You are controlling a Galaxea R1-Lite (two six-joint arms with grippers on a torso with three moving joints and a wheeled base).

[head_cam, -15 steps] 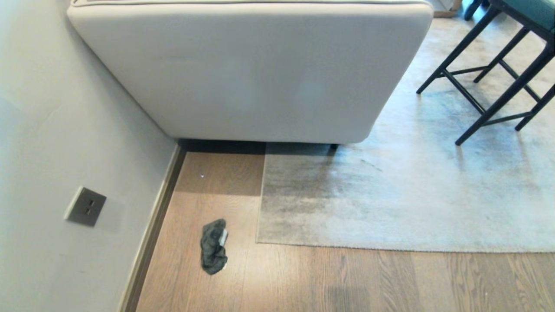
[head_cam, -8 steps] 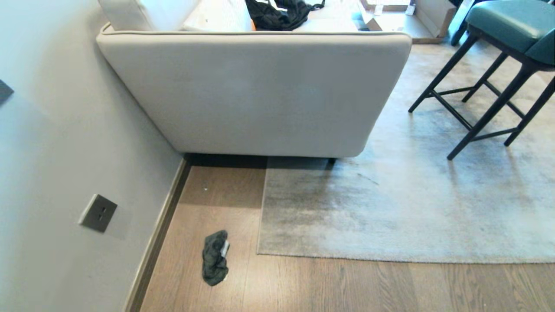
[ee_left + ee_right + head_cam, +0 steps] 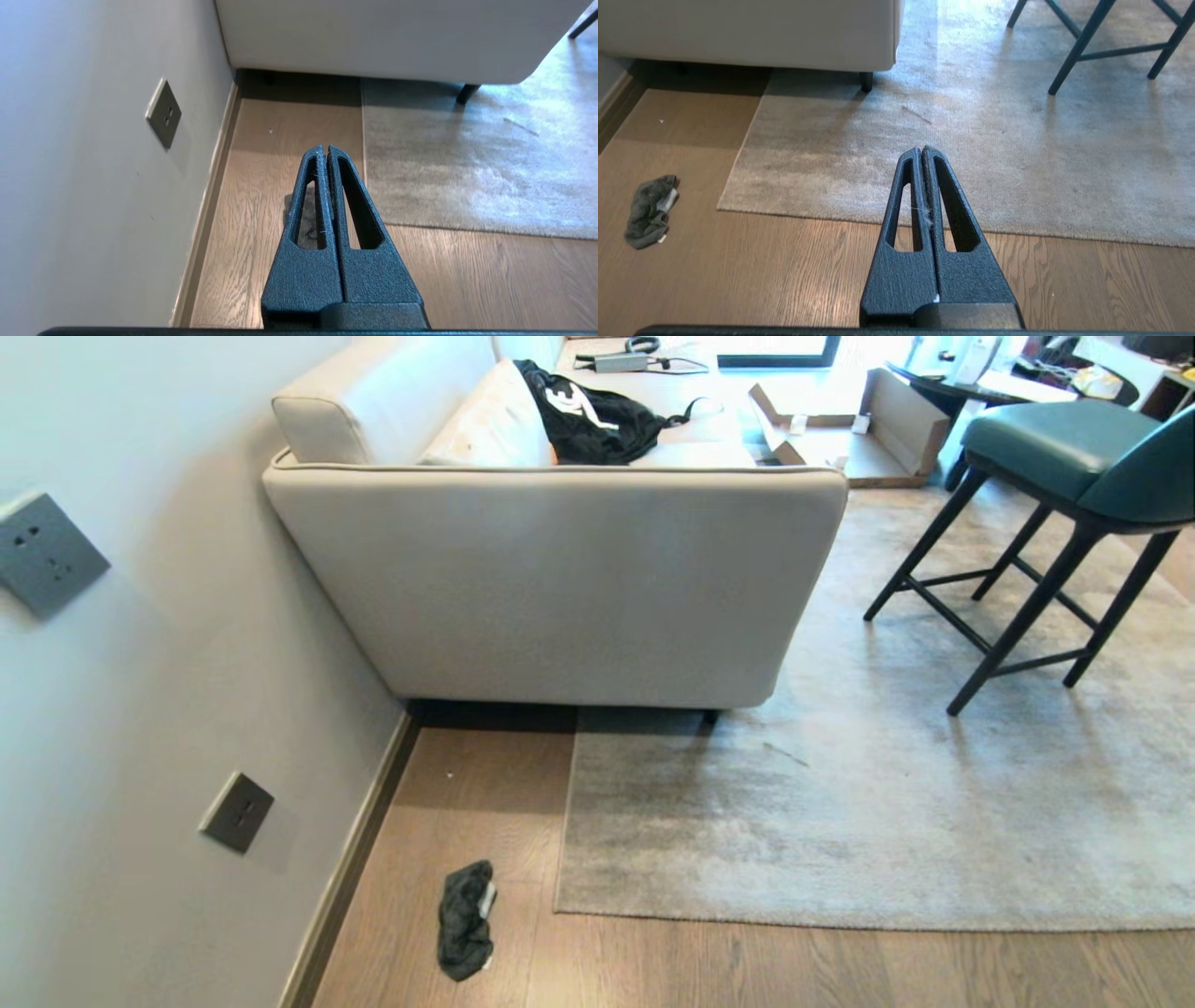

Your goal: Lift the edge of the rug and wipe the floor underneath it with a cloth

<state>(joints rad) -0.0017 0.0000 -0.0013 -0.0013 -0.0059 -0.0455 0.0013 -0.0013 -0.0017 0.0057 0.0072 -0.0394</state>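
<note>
While the cloth [image 3: 465, 919] lay crumpled on the floor [image 3: 709, 966], just left of the rug edge [image 3: 568, 907], it looked soft and light, best pinched at its bunched top. Left gripper [image 3: 324, 149] and right gripper [image 3: 920, 150] hung above, fingers pressed together, empty.

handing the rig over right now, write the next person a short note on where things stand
Left pincer: shut, empty, above the floor.
Right pincer: shut, empty, near the rug edge.
Cloth: crumpled on the floor between the skirting and the rug's corner, untouched.
Rug lies flat, a sofa leg on its far part.
Done: nothing. Left: pick up the cloth, lift the edge, wipe underneath.
</note>
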